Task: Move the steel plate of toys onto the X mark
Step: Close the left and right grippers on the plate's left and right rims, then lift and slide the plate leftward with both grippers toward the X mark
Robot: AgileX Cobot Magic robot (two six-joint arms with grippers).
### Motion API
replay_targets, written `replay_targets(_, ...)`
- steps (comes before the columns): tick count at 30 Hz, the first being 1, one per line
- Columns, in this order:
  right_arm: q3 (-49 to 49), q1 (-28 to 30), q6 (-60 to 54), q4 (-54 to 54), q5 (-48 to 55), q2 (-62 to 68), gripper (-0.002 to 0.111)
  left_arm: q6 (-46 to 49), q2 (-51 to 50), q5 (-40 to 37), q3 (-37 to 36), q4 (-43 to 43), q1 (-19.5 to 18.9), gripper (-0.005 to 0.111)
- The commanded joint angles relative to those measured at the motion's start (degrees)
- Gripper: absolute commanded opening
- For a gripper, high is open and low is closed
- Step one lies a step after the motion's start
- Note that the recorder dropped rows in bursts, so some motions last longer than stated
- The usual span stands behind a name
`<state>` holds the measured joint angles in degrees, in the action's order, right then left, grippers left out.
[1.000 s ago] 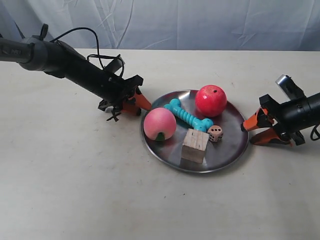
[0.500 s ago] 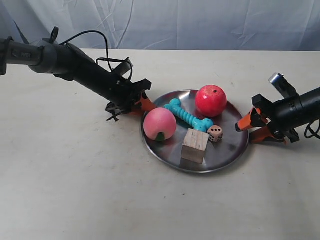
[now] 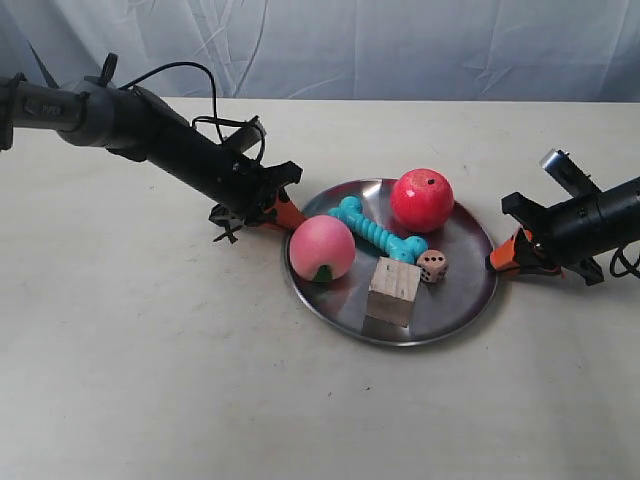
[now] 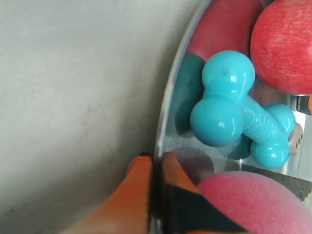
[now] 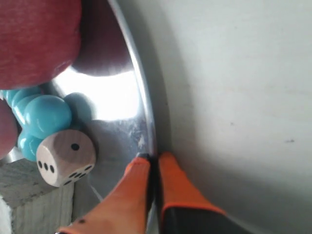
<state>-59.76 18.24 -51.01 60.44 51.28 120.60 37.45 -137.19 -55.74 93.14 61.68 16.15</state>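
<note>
Left end effector [image 4: 156,163] first: my two orange fingers [image 4: 139,183] are closed down to a thin slit, and the edge of the steel plate [image 4: 168,102] runs straight into that slit. One finger is outside the rim, the other inside it. That is a pinch on the rim. Right beside the grip I see the pink peach [image 4: 243,200], one knobbed end of the teal bone [image 4: 224,100], and the red ball [image 4: 285,46] beyond it.

Right end effector [image 5: 152,161], same story on the far side: its fingers [image 5: 134,183] are almost together with the shiny rim [image 5: 141,97] clamped between them. The spotted die [image 5: 66,157] sits just inside the rim there, touching a corner of the wooden cube [image 5: 34,207].

From the exterior view, my left end effector [image 3: 288,215] is on the arm at the left and my right end effector [image 3: 505,260] on the arm at the right, at opposite edges of the steel plate [image 3: 460,288]. The plate is in the middle of the tabletop [image 3: 150,380]; I cannot tell whether it is clear of the surface. All five toys are on it: red ball [image 3: 421,200], peach [image 3: 322,248], bone [image 3: 378,233], cube [image 3: 393,290], die [image 3: 432,265].

The X mark [image 3: 227,237] shows as a small black cross on the tabletop just under my left arm, outside the plate's rim and near it.
</note>
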Motion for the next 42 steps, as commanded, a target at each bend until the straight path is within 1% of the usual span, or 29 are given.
replay_targets(1, 0.10, -0.06, -0.88, 0.29, 0.52, -0.07, -0.001, -0.15, -0.47, 0.23, 0.10, 0.21, 0.36, 0.000)
replay_targets(9, 0.10, -0.06, -0.87, 1.34, 2.17, -0.07, -0.001, -0.20, 1.00, -0.26, 0.10, -0.01, 0.36, 0.000)
replay_targets(14, -0.02, -0.06, -0.87, 4.05, 3.33, -1.09, -0.001, -2.99, 1.47, -1.67, 2.19, -3.46, 0.36, 0.000)
replay_targets(19, -0.02, -0.06, -0.87, 4.88, 3.60, -3.45, -0.001, -4.40, 1.86, -3.75, 4.86, -4.14, 0.36, 0.000)
replay_targets(24, -0.02, -0.06, -0.47, 7.63, 5.44, -4.02, -0.001, -5.99, 3.88, -3.90, 5.87, -7.47, 0.36, 0.000)
replay_targets(27, -0.02, -0.32, -0.47, 9.48, 5.91, -4.34, -0.001, -6.07, 5.38, -5.19, 5.87, -7.89, -0.45, 0.000)
replay_targets(32, -2.58, -3.88, 1.59, 9.60, 7.03, -4.49, -0.001, -7.99, 7.17, -6.64, 5.87, -10.20, -2.32, 0.000)
replay_targets(37, -8.36, -9.51, 6.27, 8.74, 6.66, -4.49, -0.001, -9.00, 9.28, -8.45, 5.87, -12.31, -4.54, 0.000)
replay_targets(42, -14.60, -15.19, 12.39, 4.96, 5.06, -4.14, -0.001, -10.47, 11.08, -8.96, 5.87, -15.44, -7.01, 0.000)
